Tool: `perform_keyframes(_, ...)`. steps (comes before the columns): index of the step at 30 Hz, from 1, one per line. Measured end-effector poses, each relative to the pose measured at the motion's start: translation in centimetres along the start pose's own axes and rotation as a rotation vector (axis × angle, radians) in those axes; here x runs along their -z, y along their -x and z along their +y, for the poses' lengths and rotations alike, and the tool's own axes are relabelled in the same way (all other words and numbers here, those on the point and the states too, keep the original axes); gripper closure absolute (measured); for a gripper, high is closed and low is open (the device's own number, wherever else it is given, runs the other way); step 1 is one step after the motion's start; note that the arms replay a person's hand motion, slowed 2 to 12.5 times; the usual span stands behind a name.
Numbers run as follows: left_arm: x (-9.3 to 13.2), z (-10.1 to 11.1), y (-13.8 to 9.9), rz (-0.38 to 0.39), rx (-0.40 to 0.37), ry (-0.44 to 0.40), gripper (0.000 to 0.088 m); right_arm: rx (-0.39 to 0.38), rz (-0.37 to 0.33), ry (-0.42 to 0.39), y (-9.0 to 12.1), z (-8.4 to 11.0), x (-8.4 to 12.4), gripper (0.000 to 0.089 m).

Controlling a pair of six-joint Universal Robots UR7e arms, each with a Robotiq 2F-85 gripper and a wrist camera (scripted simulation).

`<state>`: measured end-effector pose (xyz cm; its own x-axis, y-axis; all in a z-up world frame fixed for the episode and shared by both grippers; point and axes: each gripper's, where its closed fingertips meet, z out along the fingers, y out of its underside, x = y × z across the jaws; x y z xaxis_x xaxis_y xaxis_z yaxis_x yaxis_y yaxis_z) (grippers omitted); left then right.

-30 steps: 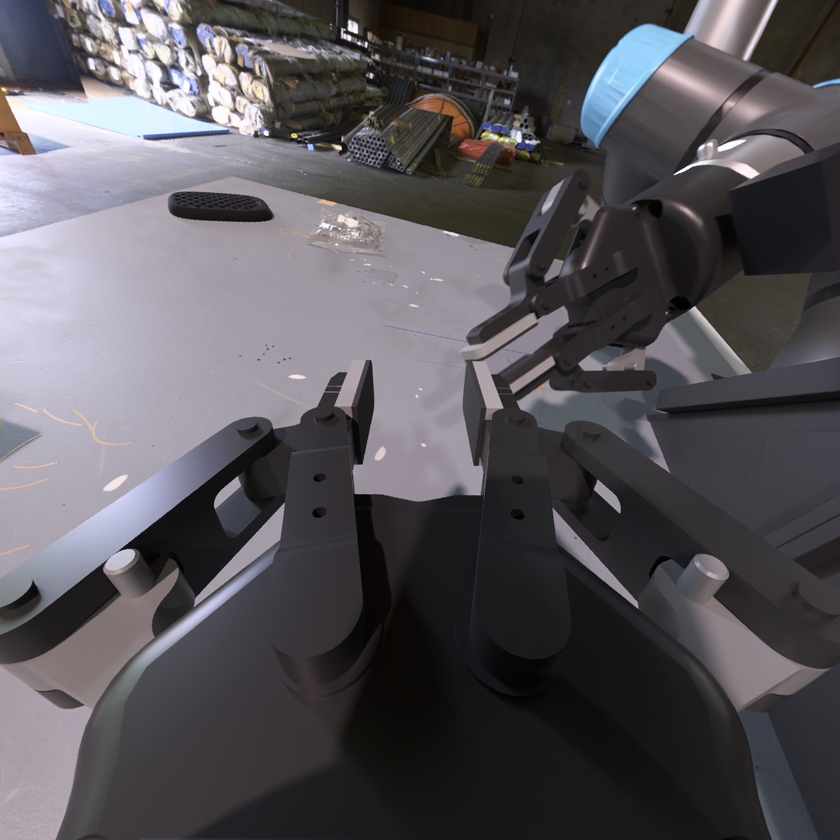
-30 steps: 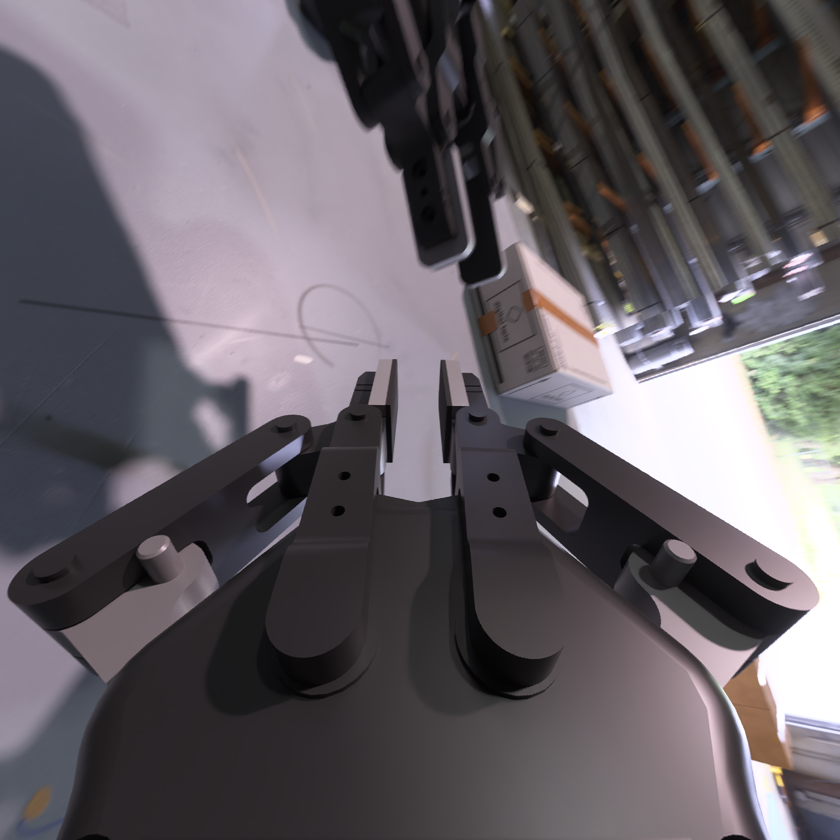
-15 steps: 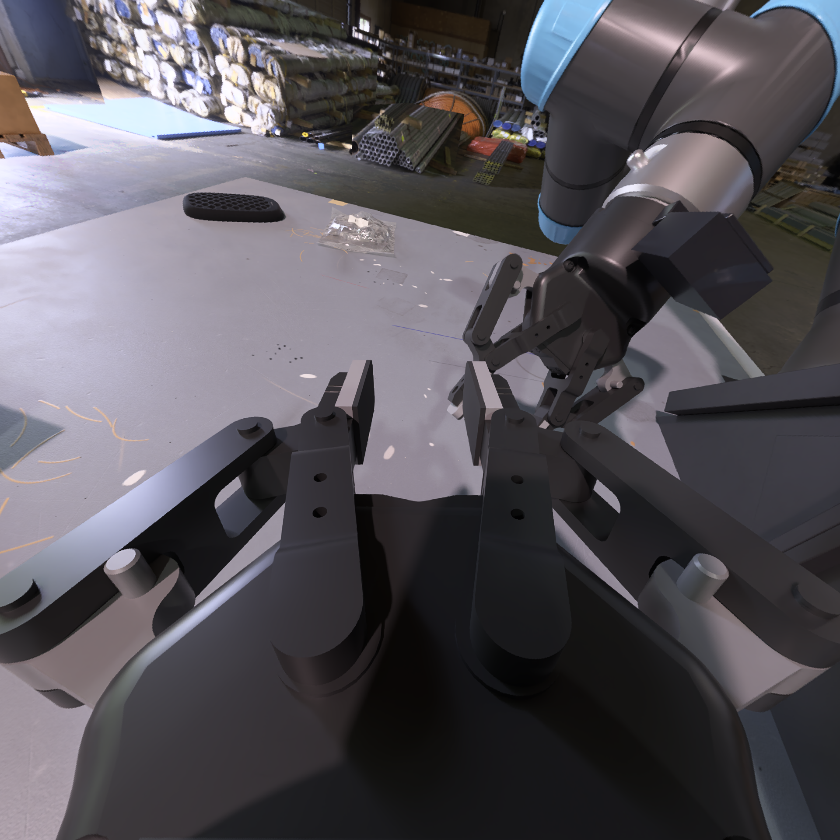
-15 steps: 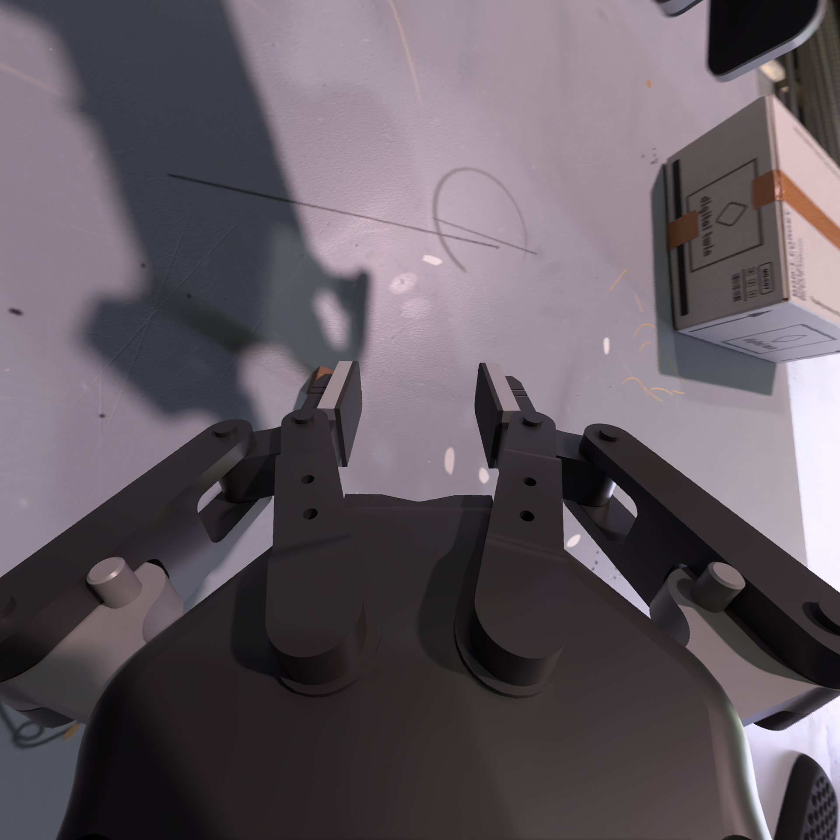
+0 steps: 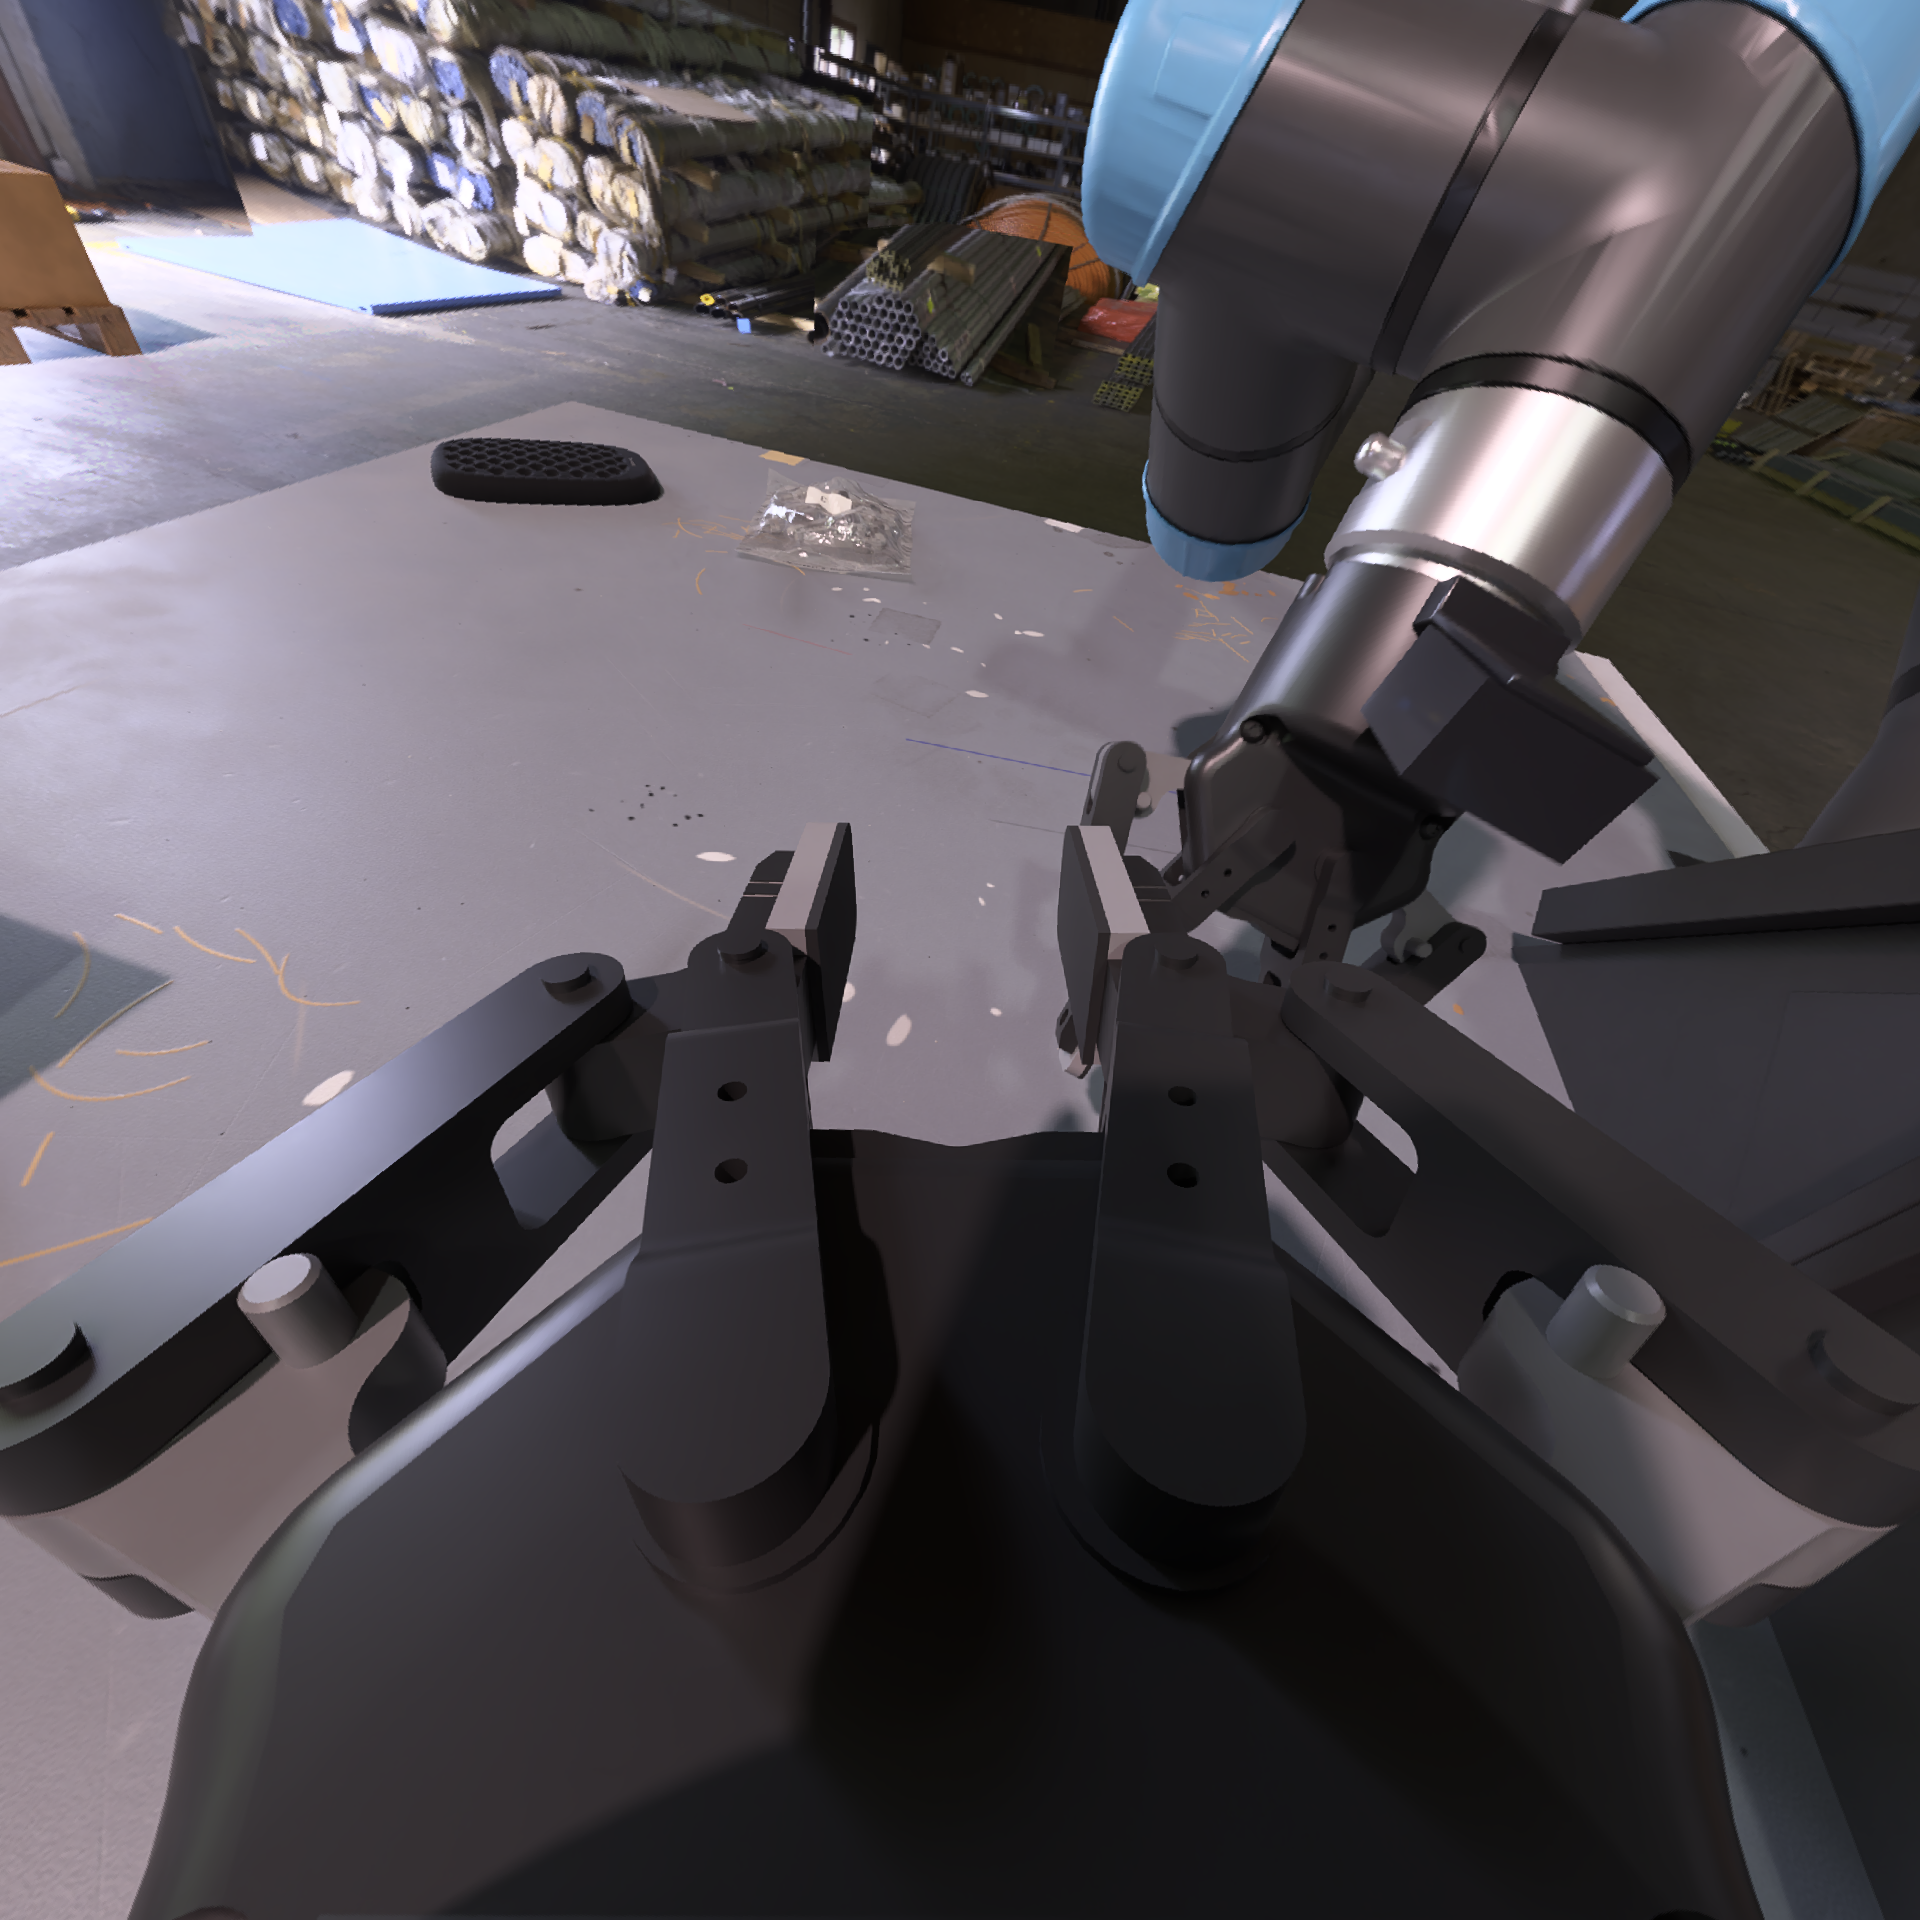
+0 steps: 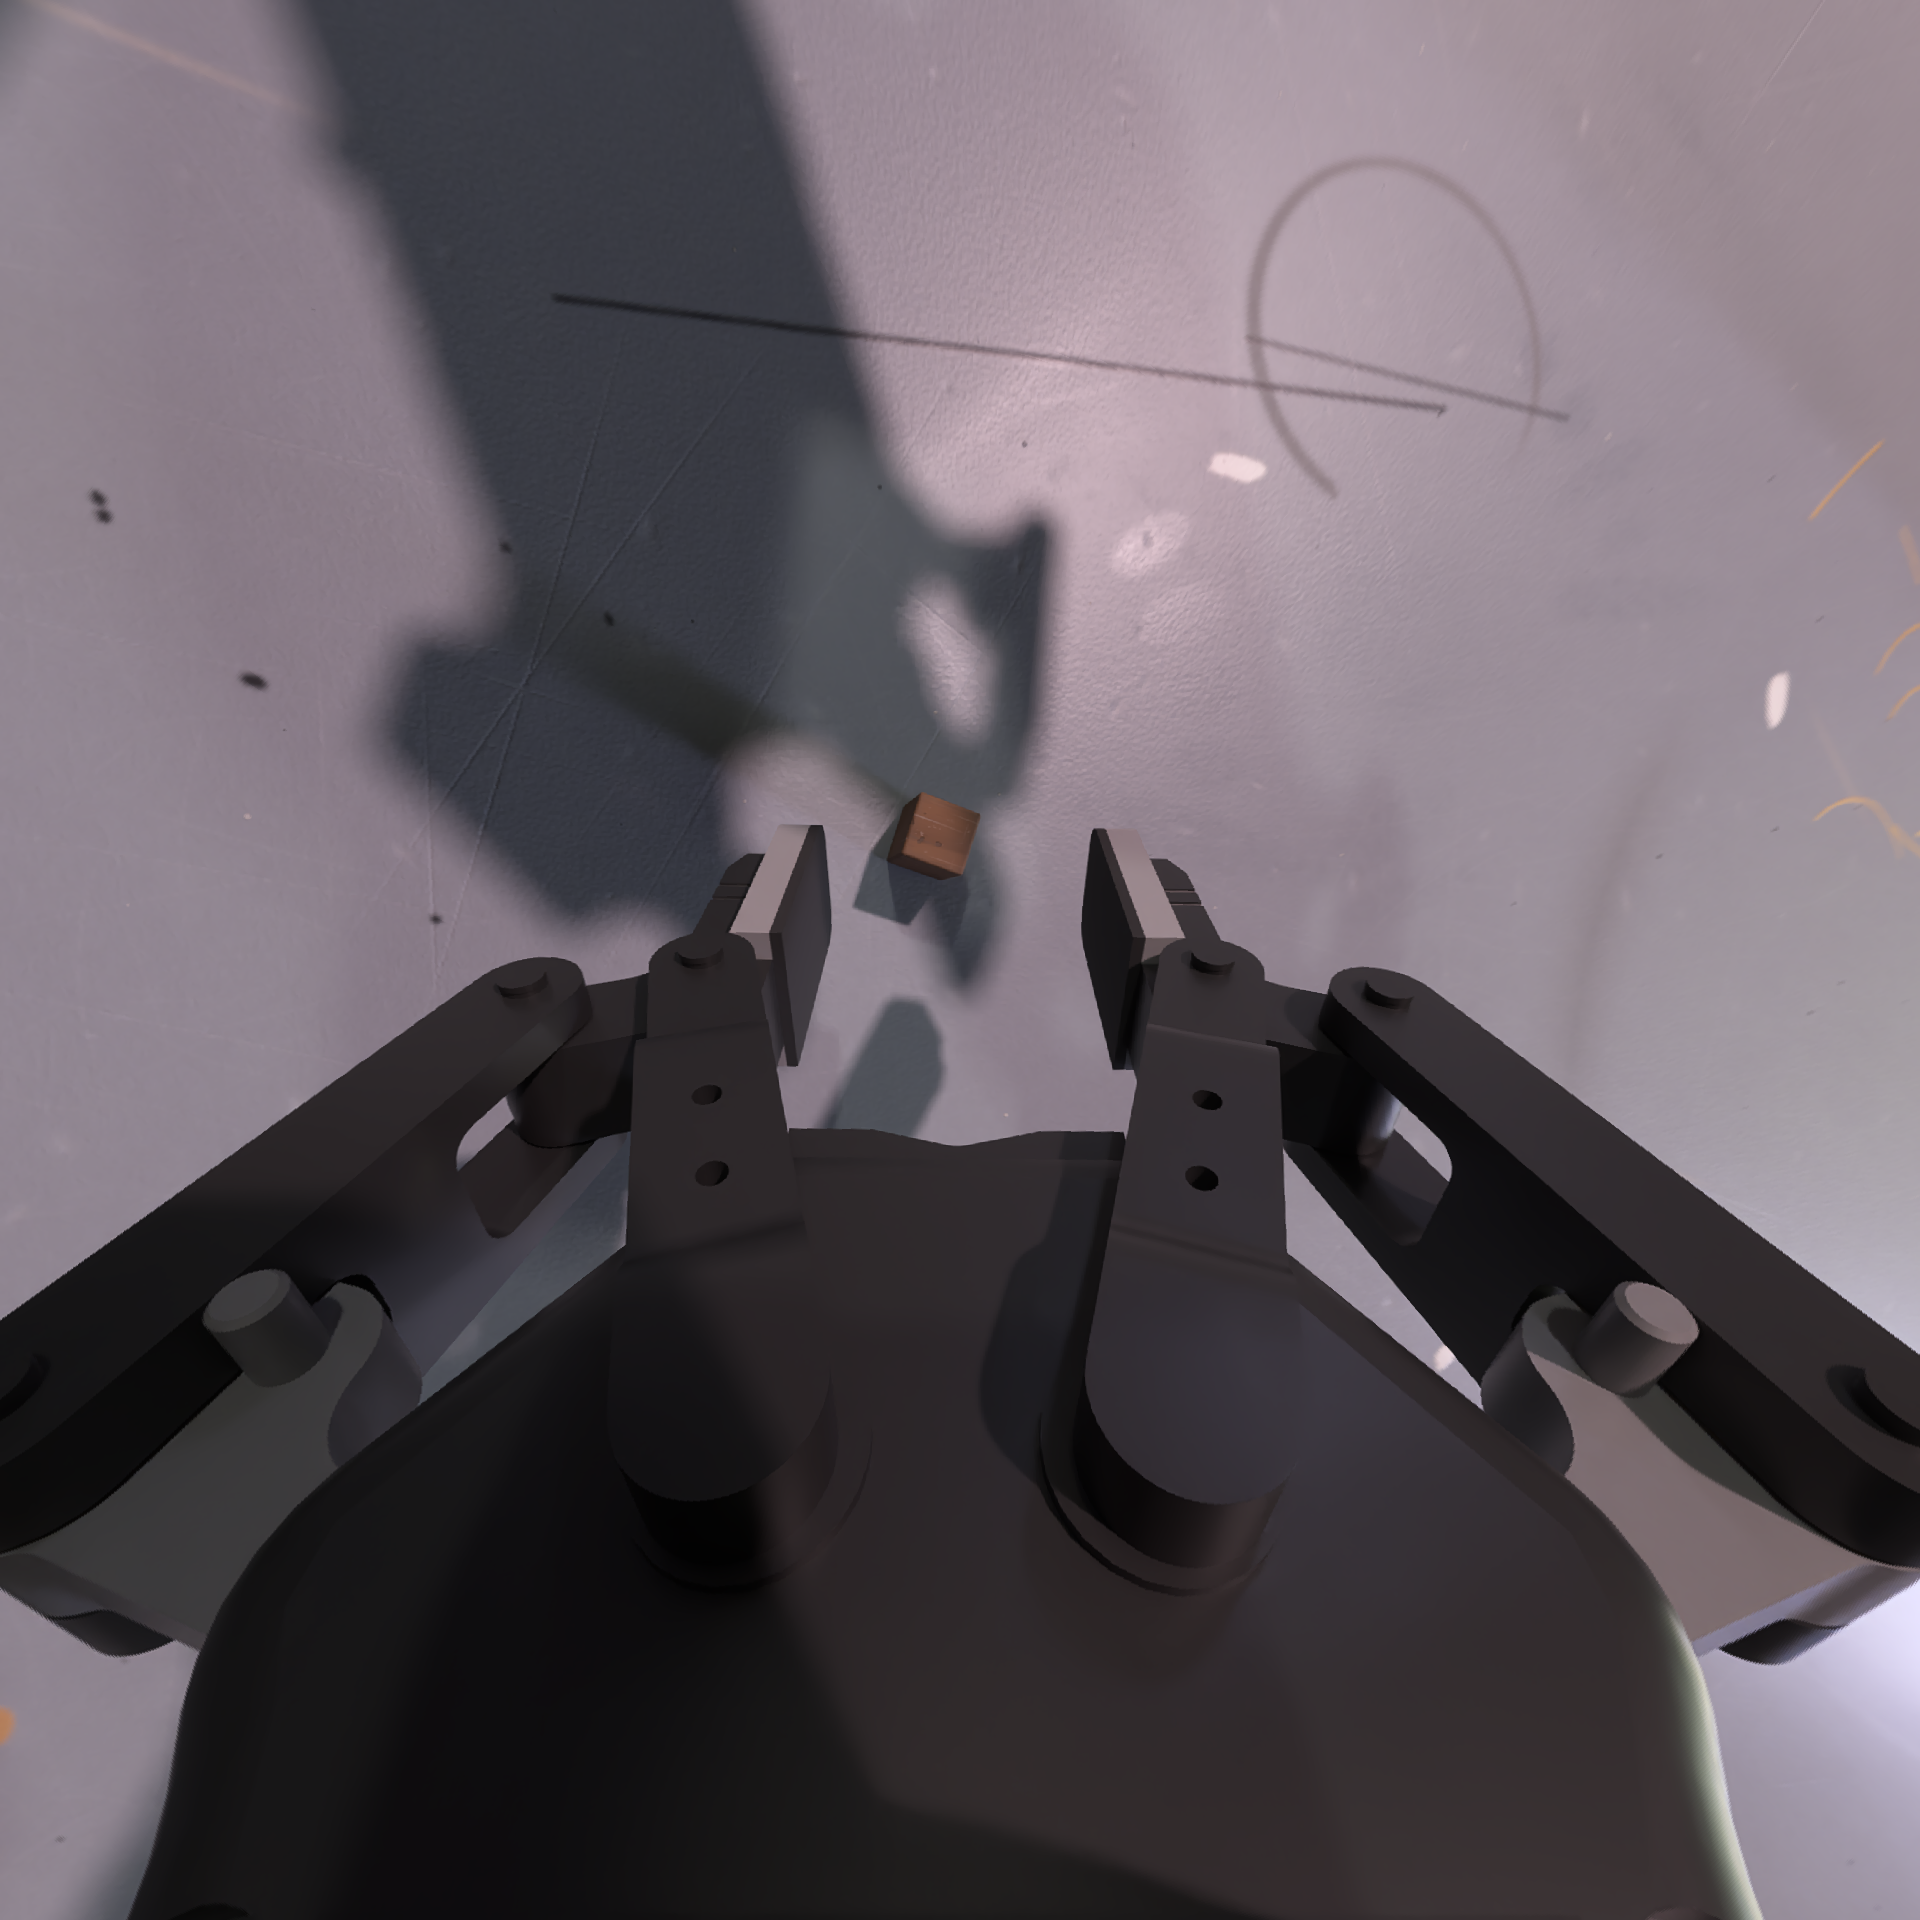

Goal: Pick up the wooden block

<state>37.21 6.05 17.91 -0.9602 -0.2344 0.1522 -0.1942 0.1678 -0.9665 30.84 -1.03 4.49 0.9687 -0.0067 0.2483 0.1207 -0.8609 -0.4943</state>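
Note:
A small brown wooden block (image 6: 934, 835) lies on the grey table (image 6: 1351, 727) in the right wrist view. My right gripper (image 6: 956, 914) is open and points down at it; the block sits just beyond the fingertips, nearer the left finger (image 6: 795, 904), untouched. My left gripper (image 5: 956, 925) is open and empty above the table. In the left wrist view the right gripper (image 5: 1236, 894) hangs low over the table just right of my right finger, and the block is hidden there.
A black perforated pad (image 5: 545, 485) and a clear plastic bag (image 5: 831, 530) lie at the table's far edge (image 5: 935, 468). The right arm (image 5: 1455, 312) fills the upper right. Pencil lines and a drawn arc (image 6: 1392, 312) mark the table.
My right gripper has swung to face down at the table, opened wider and descended; the block has come into view between its fingertips. The left gripper has shifted slightly to the left.

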Motion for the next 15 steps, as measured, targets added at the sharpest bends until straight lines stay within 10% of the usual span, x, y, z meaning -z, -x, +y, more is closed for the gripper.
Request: perform_keyframes(15, 0.2, -0.1, 0.1, -0.007, -0.004, 0.002, 0.0524, -0.213, 0.011, 0.116, 0.5, 1.1, -3.0, 0.0540)
